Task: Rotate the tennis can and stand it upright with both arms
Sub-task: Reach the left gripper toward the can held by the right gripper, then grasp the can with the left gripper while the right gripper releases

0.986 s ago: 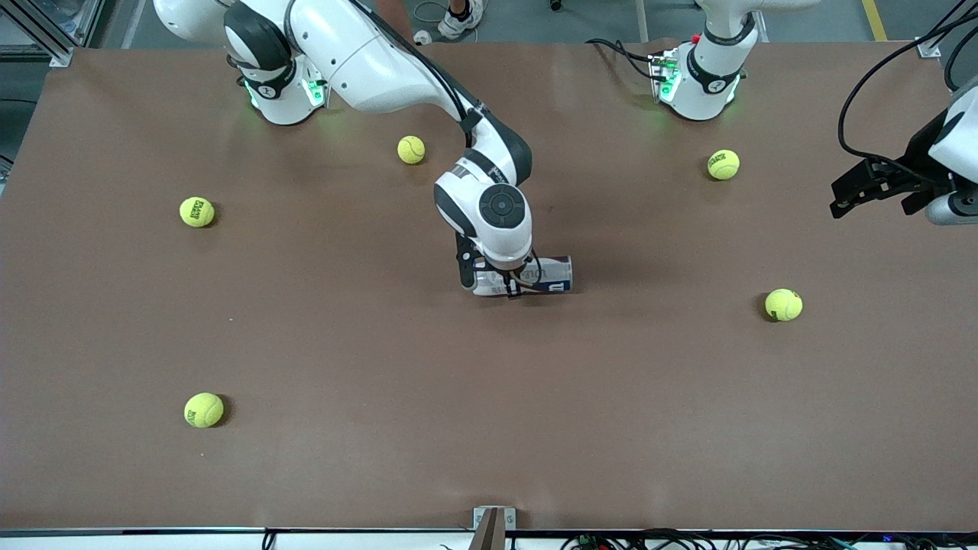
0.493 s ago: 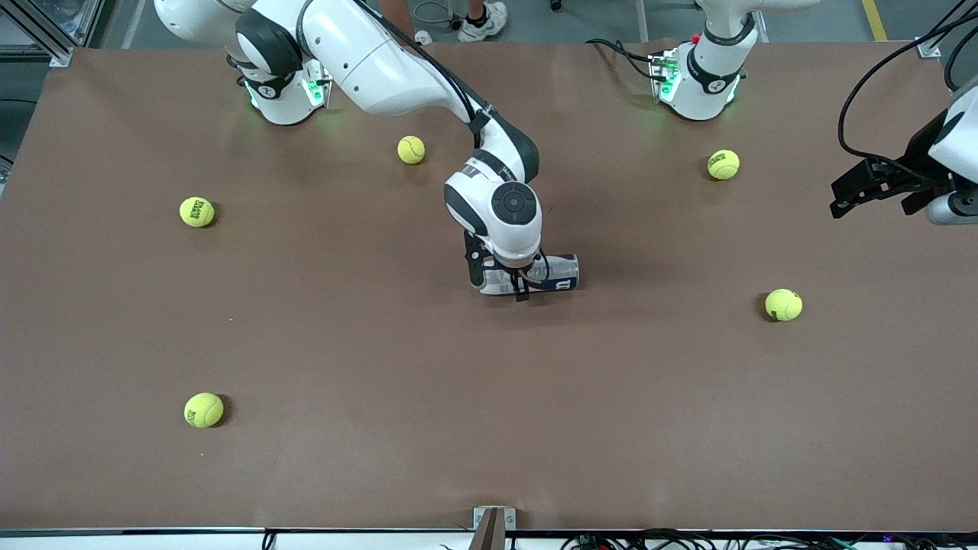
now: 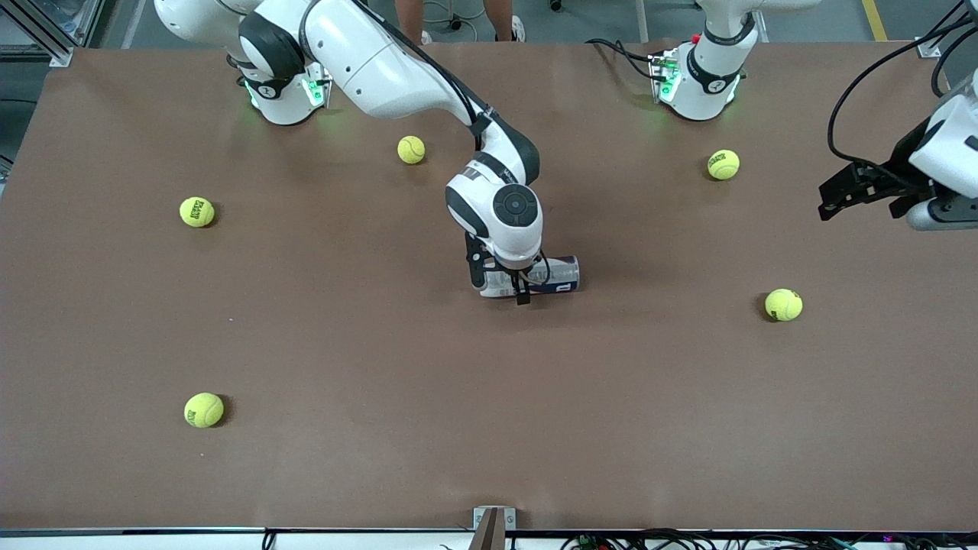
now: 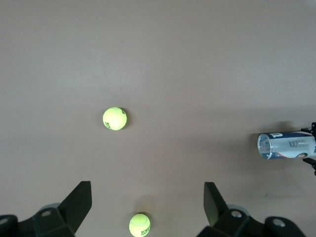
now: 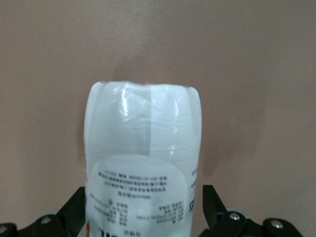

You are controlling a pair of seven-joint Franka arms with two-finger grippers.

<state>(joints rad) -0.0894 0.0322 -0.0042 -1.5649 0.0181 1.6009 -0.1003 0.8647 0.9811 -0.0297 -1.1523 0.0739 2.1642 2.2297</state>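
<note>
- The tennis can lies on its side at the frame's centre on the worktop.
- My right gripper straddles it, fingers flanking, contact unclear.
- My left gripper hangs spread wide and empty at the right edge.

The table looks matt brown and smooth. The tennis can is glossy clear plastic with a printed label. Fuzzy yellow-green felt covers the balls. The arms' shells are glossy white plastic.

The front camera looks down from high up at the whole table; the left wrist camera looks down from well above; the right wrist camera sits very near; all three show the can.
</note>
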